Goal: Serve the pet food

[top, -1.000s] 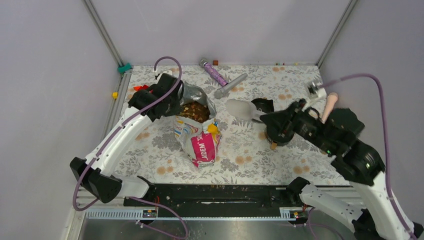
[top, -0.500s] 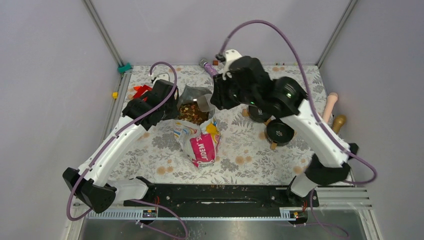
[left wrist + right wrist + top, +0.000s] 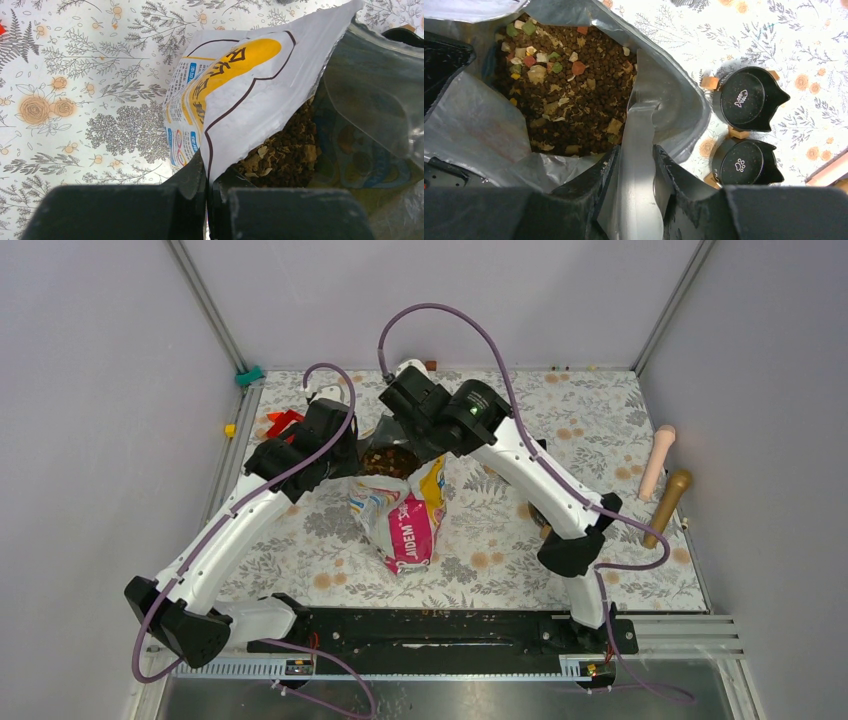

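Spill risk, I reckon.
L tool [image 3: 206, 180] pinches bag [image 3: 250, 100] rim, R tool [image 3: 636, 170] grips scoop [image 3: 636, 135]; rim slips, pet food [image 3: 574, 85] dumps out.

The floral-matted desk [image 3: 480, 560] carried a slumped bag [image 3: 405, 530], two black bowls [image 3: 749, 97] and, by its right edge, two rods [image 3: 657, 460].

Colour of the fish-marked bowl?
Black bowl, white fish mark; clearest in right wrist view.
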